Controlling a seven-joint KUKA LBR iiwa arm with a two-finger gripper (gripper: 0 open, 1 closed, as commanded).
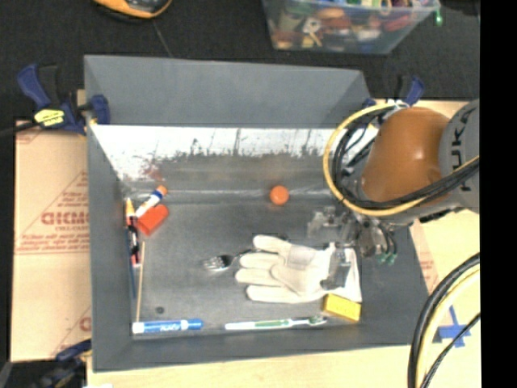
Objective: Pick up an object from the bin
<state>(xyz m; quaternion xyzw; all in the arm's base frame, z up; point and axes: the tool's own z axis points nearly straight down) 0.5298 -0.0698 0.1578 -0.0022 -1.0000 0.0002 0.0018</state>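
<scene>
Your gripper hangs low at the right end of the bin, over the cuff of a white glove. The glove lies flat with its tips pointing away from the tool. You cannot tell whether the tool is open or closed; the orange cover and the cables on the wrist hide that.

The right wall is close behind the tool and the near wall is close beside it. One yellow block sits just beside the tool on that near side. Beyond the glove's tips the floor is mostly bare, except for one small shiny metal piece.

One orange ball rests by the far wall. One red block lies at the end farthest from the tool. Along the near wall lie one blue marker and one green-and-white stick, possibly a toothbrush.
</scene>
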